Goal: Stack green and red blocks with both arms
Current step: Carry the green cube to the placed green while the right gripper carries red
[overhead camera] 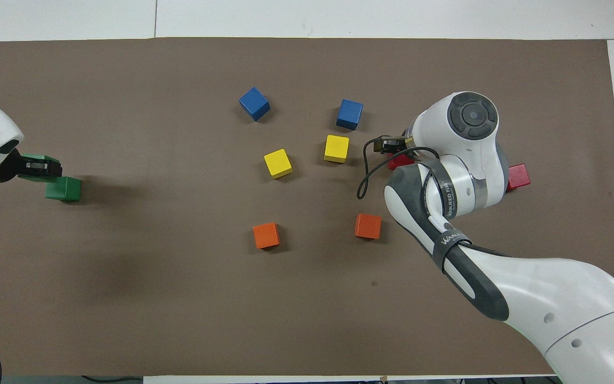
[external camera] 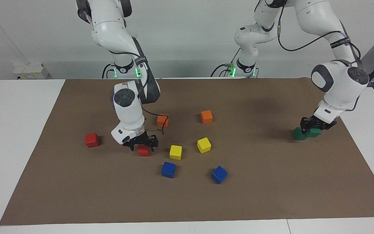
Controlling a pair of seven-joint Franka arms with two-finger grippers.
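Note:
My left gripper (external camera: pixel 312 126) is shut on a dark green block (external camera: pixel 316 132) and holds it just above the mat, beside the second green block (external camera: pixel 299 134), at the left arm's end of the table. The overhead view shows that gripper (overhead camera: pixel 35 168), its block (overhead camera: pixel 38 159) and the other green block (overhead camera: pixel 63 189). My right gripper (external camera: pixel 142 145) is down at the mat, open, with its fingers on either side of a red block (external camera: pixel 144 151). The second red block (external camera: pixel 92 140) lies apart, toward the right arm's end. In the overhead view the right arm hides part of one red block (overhead camera: pixel 518 176).
Two orange blocks (external camera: pixel 206 116) (external camera: pixel 163 121), two yellow blocks (external camera: pixel 204 145) (external camera: pixel 175 152) and two blue blocks (external camera: pixel 168 169) (external camera: pixel 219 174) lie scattered mid-mat. One yellow block is close beside the right gripper. The brown mat (external camera: pixel 271 195) covers the white table.

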